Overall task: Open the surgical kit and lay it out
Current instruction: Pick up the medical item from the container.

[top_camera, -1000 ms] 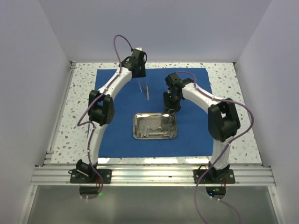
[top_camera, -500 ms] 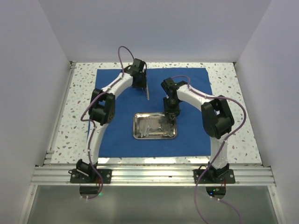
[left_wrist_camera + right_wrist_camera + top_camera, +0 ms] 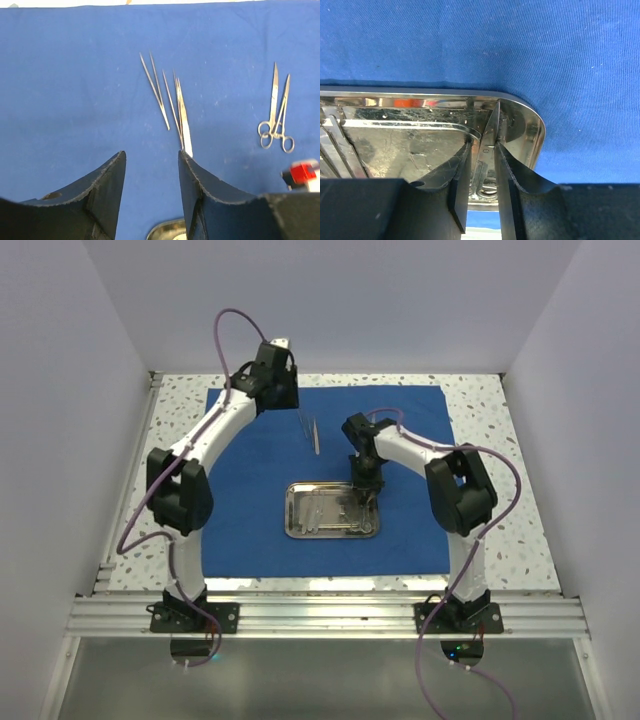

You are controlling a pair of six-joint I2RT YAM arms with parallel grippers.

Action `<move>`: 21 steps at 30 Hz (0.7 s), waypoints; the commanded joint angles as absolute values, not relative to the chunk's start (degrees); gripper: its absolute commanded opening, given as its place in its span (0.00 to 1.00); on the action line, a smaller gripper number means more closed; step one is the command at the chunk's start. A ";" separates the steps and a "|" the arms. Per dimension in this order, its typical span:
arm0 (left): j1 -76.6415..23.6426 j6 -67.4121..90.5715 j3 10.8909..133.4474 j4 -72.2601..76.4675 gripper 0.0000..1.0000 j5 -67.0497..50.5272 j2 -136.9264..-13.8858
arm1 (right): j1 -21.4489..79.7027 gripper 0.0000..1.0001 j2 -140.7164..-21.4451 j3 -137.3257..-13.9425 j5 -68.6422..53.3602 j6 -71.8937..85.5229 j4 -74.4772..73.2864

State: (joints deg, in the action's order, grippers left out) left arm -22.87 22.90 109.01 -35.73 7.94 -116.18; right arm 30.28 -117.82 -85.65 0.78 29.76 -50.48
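Your left gripper (image 3: 150, 160) had lifted back from the blue cloth (image 3: 240, 490), fingers spread and empty. It left three pairs of tweezers (image 3: 181, 112) lying flat on the cloth, with the scissor-like forceps (image 3: 276, 120) well to their right. Meanwhile your right gripper (image 3: 482, 150) had dropped into the right end of the steel tray (image 3: 536, 131), jaws drawing close about a slender instrument (image 3: 491, 122); they had not yet pinched it. By my reading, one piece was laid out and the next was being fetched

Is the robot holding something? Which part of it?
Not yet; the right gripper is closing on a thin silver instrument in the tray, around its middle. The left gripper holds nothing.
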 commanded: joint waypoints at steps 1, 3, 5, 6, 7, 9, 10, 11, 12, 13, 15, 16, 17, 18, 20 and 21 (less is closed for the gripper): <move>-22.32 21.80 105.12 -37.35 0.50 8.96 -110.75 | 31.72 0.29 -124.36 -84.81 10.70 30.50 -47.11; -22.32 21.88 103.45 -38.66 0.49 8.70 -107.95 | 31.99 0.29 -126.73 -85.95 12.04 31.20 -47.02; -22.32 21.80 101.53 -39.55 0.48 8.96 -105.92 | 31.82 0.27 -128.40 -86.83 13.53 31.73 -46.93; -22.32 21.80 100.73 -40.33 0.48 9.14 -103.56 | 31.90 0.27 -130.06 -87.44 13.97 32.42 -46.85; -22.32 21.80 99.85 -40.60 0.48 9.14 -102.23 | 31.90 0.26 -130.60 -87.54 14.06 32.61 -46.50; -22.32 21.97 96.69 -41.04 0.48 9.14 -98.11 | 31.90 0.25 -132.27 -87.98 14.24 33.40 -45.44; -22.32 22.23 94.68 -41.48 0.47 9.58 -95.56 | 31.99 0.24 -131.58 -86.85 14.41 33.83 -43.53; -22.32 22.32 93.70 -41.48 0.47 9.67 -95.54 | 32.08 0.23 -131.14 -86.84 14.50 34.10 -42.90; -22.32 22.32 92.65 -41.75 0.48 9.75 -93.27 | 31.99 0.21 -131.65 -87.62 14.41 34.36 -43.50; -22.32 22.50 90.64 -41.84 0.48 9.93 -92.21 | 32.08 0.19 -132.01 -88.24 14.68 34.45 -44.11; -22.32 22.76 88.95 -42.36 0.48 10.37 -89.58 | 32.17 0.09 -132.71 -89.64 14.59 34.63 -44.91; -22.32 22.94 88.16 -42.45 0.47 10.55 -88.95 | 32.08 0.02 -132.80 -89.74 14.68 34.54 -44.91; -22.32 23.20 86.68 -42.54 0.47 10.72 -88.16 | 32.08 0.00 -132.72 -89.65 14.59 34.54 -45.09; -22.32 23.29 86.05 -42.63 0.47 10.72 -86.94 | 32.08 0.00 -132.71 -89.56 14.59 34.45 -45.09; -22.32 23.81 84.47 -42.63 0.47 10.81 -85.79 | 32.17 0.00 -131.23 -89.04 14.59 34.19 -45.00; -22.41 23.99 84.11 -42.71 0.47 10.81 -84.74 | 32.25 0.00 -130.18 -88.16 14.76 34.19 -44.65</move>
